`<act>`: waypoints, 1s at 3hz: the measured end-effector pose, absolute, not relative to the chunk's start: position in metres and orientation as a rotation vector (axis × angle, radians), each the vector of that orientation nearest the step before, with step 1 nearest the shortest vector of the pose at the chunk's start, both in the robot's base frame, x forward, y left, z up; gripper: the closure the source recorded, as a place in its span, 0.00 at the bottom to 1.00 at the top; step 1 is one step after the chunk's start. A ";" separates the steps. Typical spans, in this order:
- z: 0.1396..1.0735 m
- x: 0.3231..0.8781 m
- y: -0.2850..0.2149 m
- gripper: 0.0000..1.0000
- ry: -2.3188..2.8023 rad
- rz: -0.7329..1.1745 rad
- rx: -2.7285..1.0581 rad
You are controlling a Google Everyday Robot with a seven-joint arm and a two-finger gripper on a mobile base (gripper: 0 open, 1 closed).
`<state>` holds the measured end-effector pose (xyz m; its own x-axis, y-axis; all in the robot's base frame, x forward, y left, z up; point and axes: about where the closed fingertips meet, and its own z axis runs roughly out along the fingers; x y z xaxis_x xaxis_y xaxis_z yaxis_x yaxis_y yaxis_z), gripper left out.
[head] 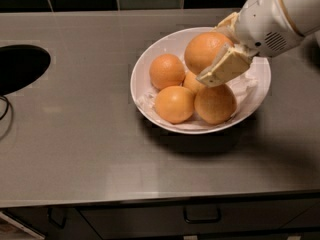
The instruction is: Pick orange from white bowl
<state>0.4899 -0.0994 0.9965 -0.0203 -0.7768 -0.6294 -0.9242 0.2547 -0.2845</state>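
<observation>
The white bowl (160,49) sits on the grey counter, right of centre. My gripper (216,48) reaches in from the upper right and is shut on the orange (205,51), the largest, deep-orange one. One cream finger (222,66) lies across the orange's front side, the other at its far side. The orange is held a little above the others. Several paler oranges stay in the bowl: one at the left (167,70), one at the front left (174,104), one at the front right (215,104), and one partly hidden between them.
The grey counter (75,144) runs wide to the left and front of the bowl. A dark round opening (20,66) is at the far left, with a thin cable beside it. Dark tiles line the back wall. A drawer handle (201,215) is below the counter's front edge.
</observation>
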 end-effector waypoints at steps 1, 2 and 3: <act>1.003 0.481 -0.114 1.00 1.783 0.309 -1.525; 1.018 0.474 -0.120 1.00 1.736 0.322 -1.510; 1.018 0.474 -0.119 1.00 1.733 0.323 -1.510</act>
